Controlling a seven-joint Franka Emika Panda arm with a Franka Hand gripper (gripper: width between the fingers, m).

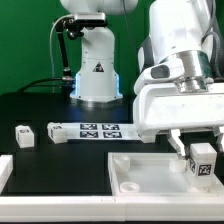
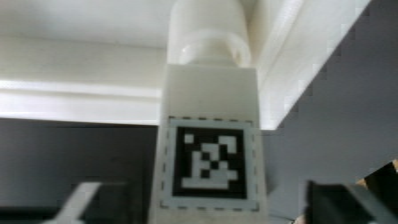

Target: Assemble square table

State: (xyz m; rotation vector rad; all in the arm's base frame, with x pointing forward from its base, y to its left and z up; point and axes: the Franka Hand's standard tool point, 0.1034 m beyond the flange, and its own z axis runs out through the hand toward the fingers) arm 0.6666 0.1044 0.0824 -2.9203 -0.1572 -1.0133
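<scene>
One leg block (image 1: pixel 203 165) | clamped in gripper (image 1: pixel 197 152) | over square table slab (image 1: pixel 150 173) corner

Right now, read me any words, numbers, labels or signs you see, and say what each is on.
No readable words or numbers anywhere.
Robot base: a triangle sign, too small to read.
Leg block in the wrist view: black-white tag pattern, no letters.
Marker board: tag patterns only.

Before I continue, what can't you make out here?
- Grip of the hand on the leg: fingers cut off by the wrist view's edge.
- Whether the leg's far end touches the square table: blurred in the wrist view.
- Tag on the loose leg block: too small, exterior view.
</scene>
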